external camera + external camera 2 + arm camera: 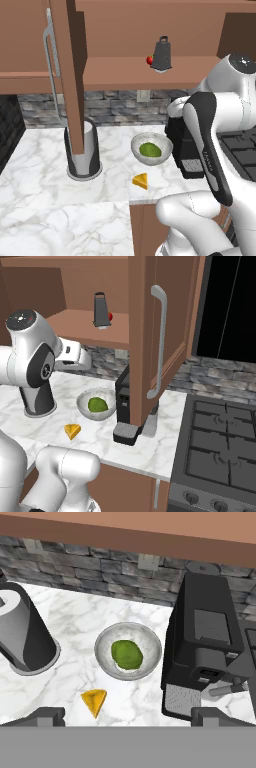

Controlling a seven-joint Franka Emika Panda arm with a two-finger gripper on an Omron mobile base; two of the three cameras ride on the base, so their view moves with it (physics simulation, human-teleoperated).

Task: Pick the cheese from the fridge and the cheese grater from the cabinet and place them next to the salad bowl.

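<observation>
The pincer hangs released and empty above the table, with the cheese and salad bowl just ahead of its tips. The cheese grater stands well above it in the open cabinet, touching a tomato. Reaching up, the arm might clip the shelf edge or topple the tapered grater.

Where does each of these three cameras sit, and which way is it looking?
Left base view: behind the arm's left, facing the open cabinet and cheese grater; arm at right.
Right base view: behind its right, same counter plus stove; arm at left.
Hand view: looks down past open end effector fingertips.
Shared: salad bowl, cheese.
</observation>
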